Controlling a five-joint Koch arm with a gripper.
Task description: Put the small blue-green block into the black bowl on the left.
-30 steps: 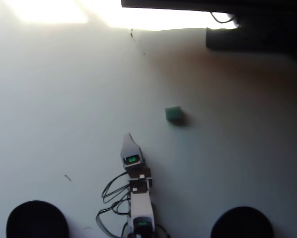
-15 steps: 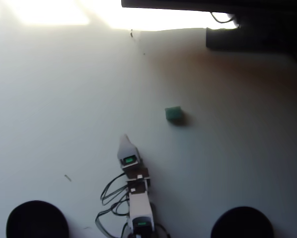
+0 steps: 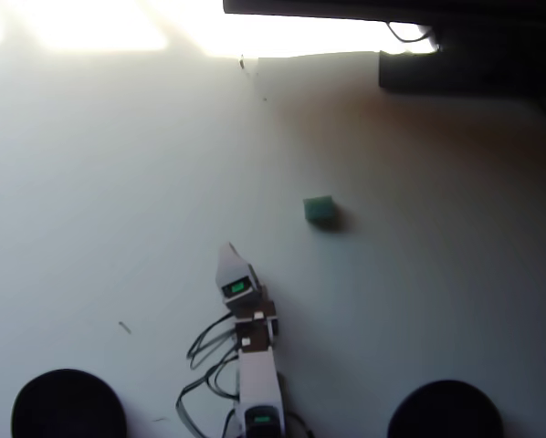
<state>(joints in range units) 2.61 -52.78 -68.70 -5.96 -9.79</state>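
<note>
The small blue-green block (image 3: 320,211) lies on the white table, right of centre in the overhead view. My gripper (image 3: 228,250) reaches in from the bottom edge and points up the picture. Its tip is to the left of the block and a little below it, well apart from it. Only one pointed white tip shows, so I cannot tell how the jaws stand. Nothing shows in the gripper. The black bowl (image 3: 68,405) stands at the bottom left corner, partly cut off by the edge.
A second, identical black bowl (image 3: 446,411) stands at the bottom right. Dark equipment with a cable (image 3: 465,55) fills the top right. Loose arm wires (image 3: 204,351) hang left of the arm. Bright glare washes out the top left.
</note>
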